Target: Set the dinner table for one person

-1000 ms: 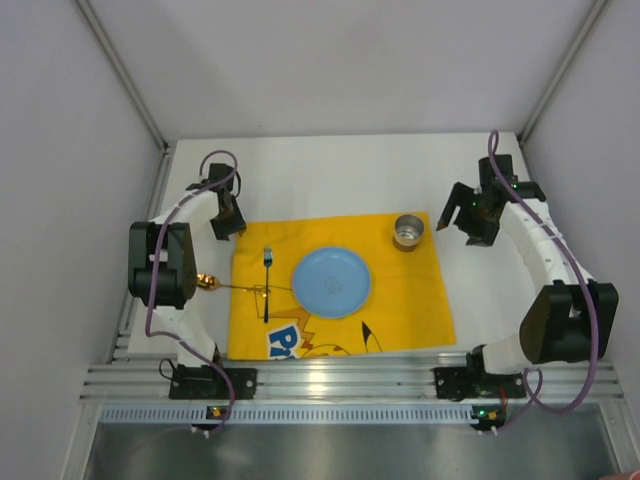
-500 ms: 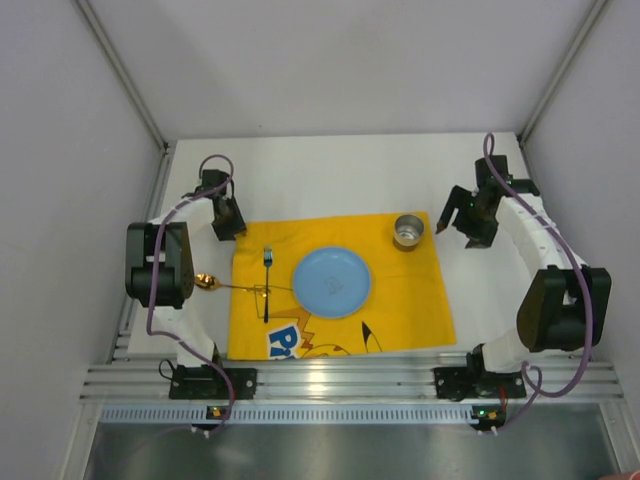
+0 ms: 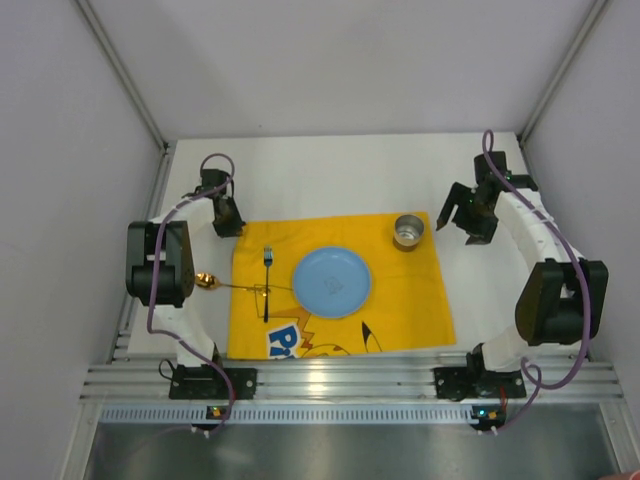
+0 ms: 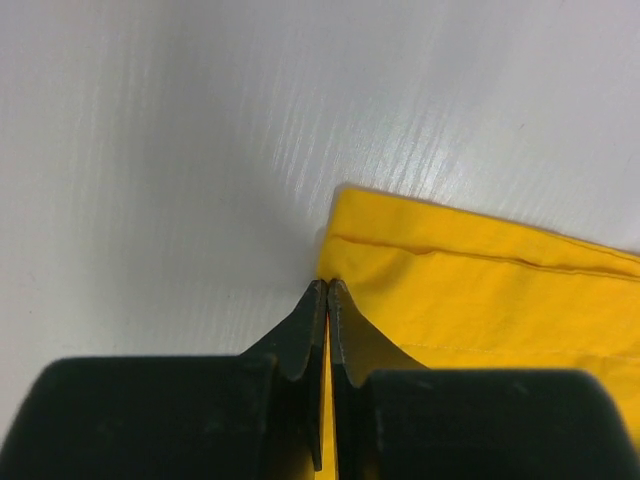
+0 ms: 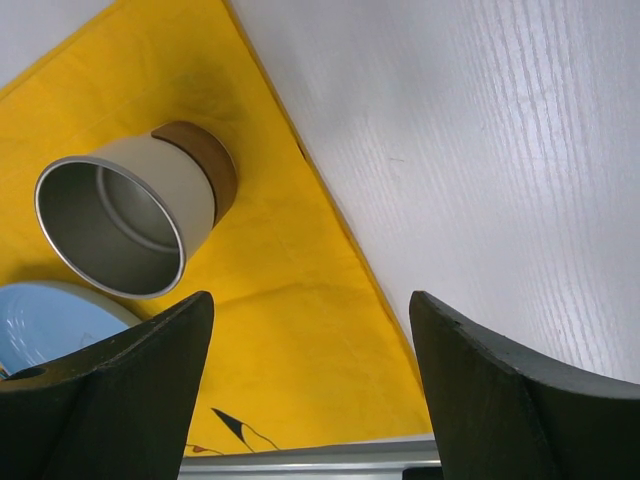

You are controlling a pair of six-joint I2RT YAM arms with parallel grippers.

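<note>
Left gripper [image 4: 327, 285] is clenched on the far left corner of the yellow mat [image 4: 480, 290], a sliver of cloth between its fingers. Right gripper [image 5: 310, 300] hangs released beside the cup [image 5: 130, 215]. The mat lies on the white dinner table [image 4: 150, 150]. A tug here would likely drag the plate [image 3: 331, 282], fork [image 3: 267, 280] and spoon [image 3: 230, 287] askew, or tip the cup
</note>
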